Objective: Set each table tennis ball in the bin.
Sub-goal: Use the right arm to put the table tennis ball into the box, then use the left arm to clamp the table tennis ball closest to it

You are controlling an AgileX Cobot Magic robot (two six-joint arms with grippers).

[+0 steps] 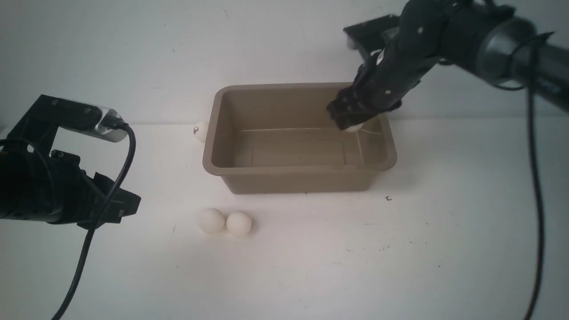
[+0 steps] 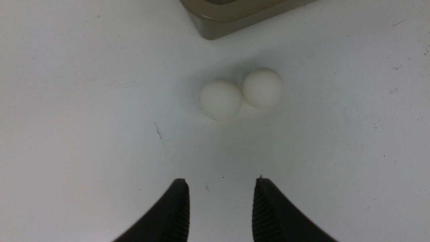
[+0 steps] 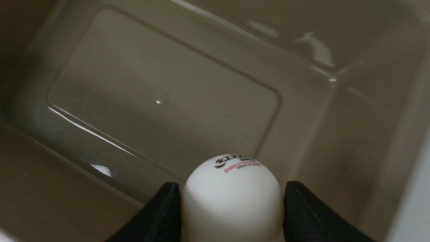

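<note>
The taupe-brown bin [image 1: 302, 170] stands mid-table, and its floor [image 3: 161, 87] is bare in the right wrist view. My right gripper [image 1: 351, 122] hangs over the bin's far right corner, shut on a white table tennis ball [image 3: 231, 198] with a printed logo; the ball [image 1: 354, 128] peeks out below the fingers. Two more balls [image 1: 211, 220] [image 1: 239, 223] lie touching each other in front of the bin. A further ball [image 1: 201, 131] rests against the bin's left wall. My left gripper [image 2: 221, 183] is open and holds nothing, a short way from the pair [image 2: 220, 99] [image 2: 262, 88].
The white table has small dark specks, one at the bin's front right [image 1: 388, 198]. The left arm's cable [image 1: 111, 191] hangs down at the left. The bin's near corner [image 2: 228, 20] shows past the pair in the left wrist view.
</note>
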